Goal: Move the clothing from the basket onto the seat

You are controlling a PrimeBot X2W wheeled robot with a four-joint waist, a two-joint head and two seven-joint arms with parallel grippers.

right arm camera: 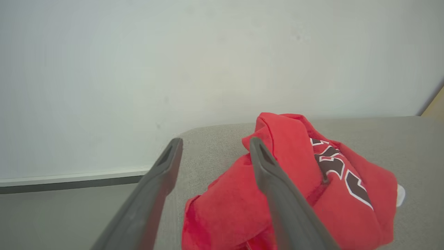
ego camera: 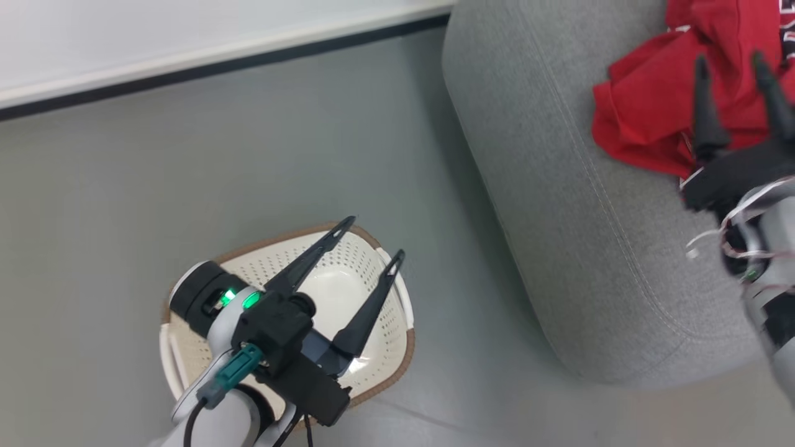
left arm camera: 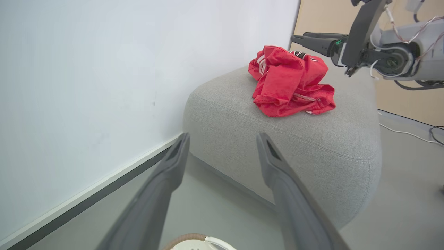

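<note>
Clothing [ego camera: 646, 105] lies crumpled on grey seat [ego camera: 559, 217] near white wall [ego camera: 186, 37].

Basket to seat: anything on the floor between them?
No. In the head view the stretch of grey floor between the basket and the seat is bare.

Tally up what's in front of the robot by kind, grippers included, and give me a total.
red clothing heap: 1 (the pieces in it cannot be told apart)
laundry basket: 1
grey seat: 1
grippers: 2, the left gripper and the right gripper
Total: 5
</note>
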